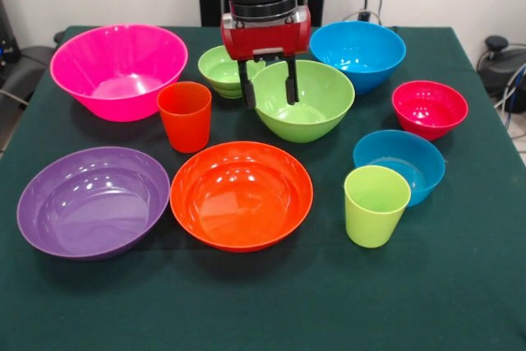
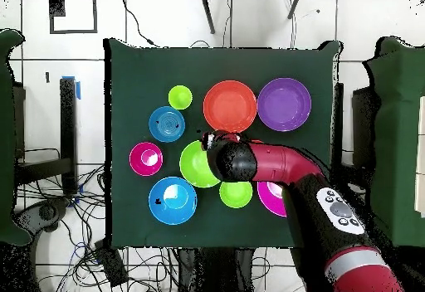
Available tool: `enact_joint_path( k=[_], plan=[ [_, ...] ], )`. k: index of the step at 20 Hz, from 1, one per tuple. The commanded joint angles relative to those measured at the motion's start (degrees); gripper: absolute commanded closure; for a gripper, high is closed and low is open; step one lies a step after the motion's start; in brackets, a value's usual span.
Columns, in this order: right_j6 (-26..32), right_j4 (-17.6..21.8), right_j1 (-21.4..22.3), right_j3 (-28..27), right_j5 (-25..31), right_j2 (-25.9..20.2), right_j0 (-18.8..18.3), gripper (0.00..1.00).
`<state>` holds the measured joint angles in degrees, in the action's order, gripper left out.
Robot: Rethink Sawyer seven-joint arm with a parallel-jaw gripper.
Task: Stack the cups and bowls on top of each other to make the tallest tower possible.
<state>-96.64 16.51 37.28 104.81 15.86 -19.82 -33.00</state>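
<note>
My gripper [image 1: 268, 86] hangs open in front of the medium green bowl [image 1: 314, 103], with both fingers [image 1: 246, 88] outside the rim. A small green bowl [image 1: 220, 70] sits just behind it. The orange cup [image 1: 185, 115] stands upright left of the gripper. The lime cup [image 1: 376, 205] stands at the front right. All pieces sit apart on the table and nothing is stacked. In the overhead view the arm covers the gripper [image 2: 212, 148] next to the medium green bowl [image 2: 194, 164]; the lime cup [image 2: 180, 97] shows there and the orange cup is hidden.
The big pink bowl [image 1: 119, 70] is at the back left, the purple bowl [image 1: 93, 200] front left, and the orange bowl [image 1: 241, 195] front centre. The large blue bowl [image 1: 357, 53], small red bowl [image 1: 429, 108] and small blue bowl [image 1: 400, 164] are on the right, all on a dark green cloth [image 1: 263, 310].
</note>
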Motion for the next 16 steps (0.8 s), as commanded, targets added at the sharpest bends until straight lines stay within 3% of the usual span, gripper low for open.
enact_joint_path(
  k=[1,7,16],
  plan=[
    [5.2,4.9,-2.2,-3.5,6.0,-4.1,0.2,0.00],
    [1.8,4.3,-0.5,-1.8,4.6,-2.3,2.2,0.00],
    [-8.4,0.6,5.6,3.7,2.3,4.4,10.8,0.00]
  ],
)
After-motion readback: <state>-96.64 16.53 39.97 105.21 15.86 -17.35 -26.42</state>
